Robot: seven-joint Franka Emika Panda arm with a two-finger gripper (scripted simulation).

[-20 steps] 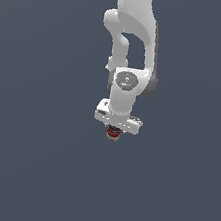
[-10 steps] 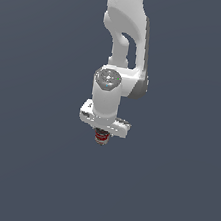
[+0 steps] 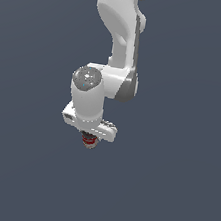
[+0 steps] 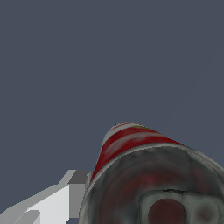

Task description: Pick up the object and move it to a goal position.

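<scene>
Plain grey-blue background is surrounding everything; your hand point(image 3: 90, 135) is clamping the can point(image 3: 89, 140), which is hanging just beneath it. You are carrying it, I judge; next, keep your grip until reaching the goal.

No legible text or markings.

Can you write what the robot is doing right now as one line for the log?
phase: carrying | gripper: shut on can | can: red-banded, hanging under the gripper | fingers: mostly hidden
</scene>
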